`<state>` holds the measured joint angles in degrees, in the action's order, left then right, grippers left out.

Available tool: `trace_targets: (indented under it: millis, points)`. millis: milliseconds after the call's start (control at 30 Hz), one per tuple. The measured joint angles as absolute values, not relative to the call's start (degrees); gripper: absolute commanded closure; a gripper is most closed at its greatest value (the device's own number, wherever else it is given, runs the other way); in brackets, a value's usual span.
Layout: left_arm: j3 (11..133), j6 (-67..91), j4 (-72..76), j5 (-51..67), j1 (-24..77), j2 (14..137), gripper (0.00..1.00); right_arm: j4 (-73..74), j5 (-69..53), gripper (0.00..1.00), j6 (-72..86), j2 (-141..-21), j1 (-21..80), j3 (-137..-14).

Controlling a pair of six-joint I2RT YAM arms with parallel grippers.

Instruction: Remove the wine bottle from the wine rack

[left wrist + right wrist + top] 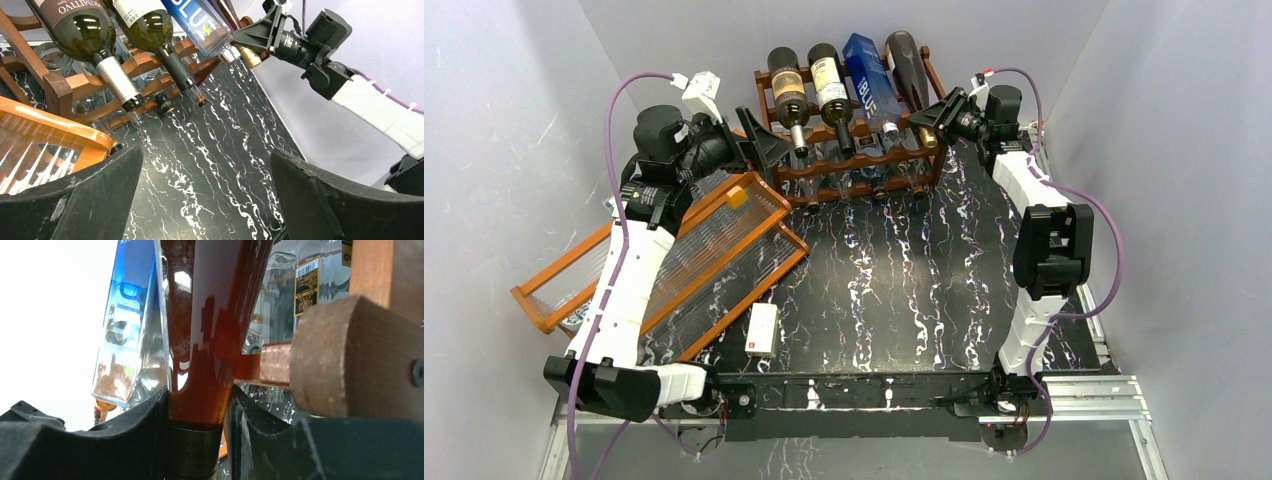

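Observation:
The dark reddish-brown wine rack (921, 156) stands at the back of the table and holds several bottles. A dark amber wine bottle (909, 62) lies at the right end of its top tier, neck toward the front. My right gripper (932, 122) is shut on that neck. In the right wrist view the fingers (145, 440) press both sides of the amber neck (210, 340) above a gold band, beside a rack rail (350, 360). My left gripper (764, 145) is open and empty by the rack's left end (57, 87), with only marble floor between its fingers (100, 200).
Two green bottles (786, 85) (829, 80) and a blue bottle (867, 75) lie beside the amber one, with more bottles in the lower tiers. An orange-framed tray with clear ribbed panels (714, 250) leans at the left. A small white box (763, 330) lies near the front.

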<state>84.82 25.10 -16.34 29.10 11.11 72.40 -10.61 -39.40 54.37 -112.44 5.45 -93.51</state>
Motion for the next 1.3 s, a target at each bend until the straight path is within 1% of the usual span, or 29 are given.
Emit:
trace_targets:
  millis: [200,533,933,1300]
  points:
    - [84.82,25.12,-16.34,28.88,11.11,72.34,0.02,-13.04,-38.3,1.0,55.33,-108.81,5.61,-88.77]
    - [84.79,25.12,-16.32,28.27,11.11,71.59,0.02,-13.21,-38.3,1.0,53.65,-108.33,5.5,-88.05]
    - [84.68,25.12,-16.29,27.86,11.11,71.46,0.02,-25.76,-38.22,1.0,52.38,-106.32,4.82,-79.68]
    - [83.94,25.15,-16.21,27.86,11.11,71.46,0.02,-28.45,-38.22,1.0,55.2,-105.47,4.82,-77.82]
